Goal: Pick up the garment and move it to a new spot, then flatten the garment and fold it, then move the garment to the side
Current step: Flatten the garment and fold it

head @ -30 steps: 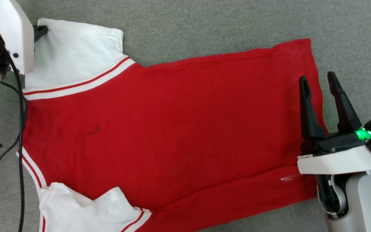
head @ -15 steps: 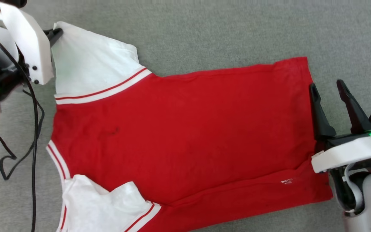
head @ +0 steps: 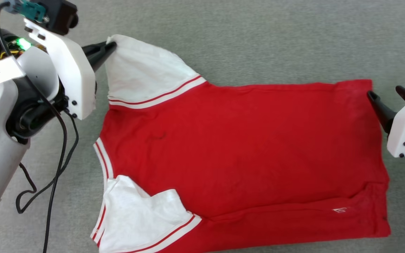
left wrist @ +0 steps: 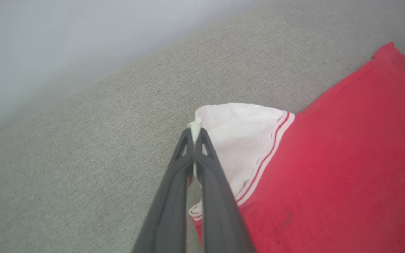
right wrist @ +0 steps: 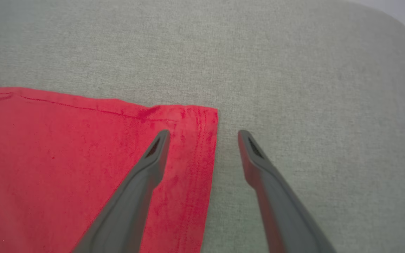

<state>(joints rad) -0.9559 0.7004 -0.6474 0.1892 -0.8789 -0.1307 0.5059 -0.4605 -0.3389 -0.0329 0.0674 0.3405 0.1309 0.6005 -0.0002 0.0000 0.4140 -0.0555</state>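
Garment [head: 244, 147]: red jersey shirt, plain face up, spread nearly flat on grey fabric surface [head: 258, 38], collar end toward robot's L, hem toward R; short white sleeves w/ red-and-white striped trim, near sleeve crumpled, near side edge folded over in a strip w/ small white mark by the hem. L gripper [head: 113, 44]: fingers clamped together on tip of far sleeve, cloth pinched between them. R gripper [right wrist: 203, 133]: fingers spread, grasping nothing, poised at far hem corner, one finger over red cloth, other over grey surface.
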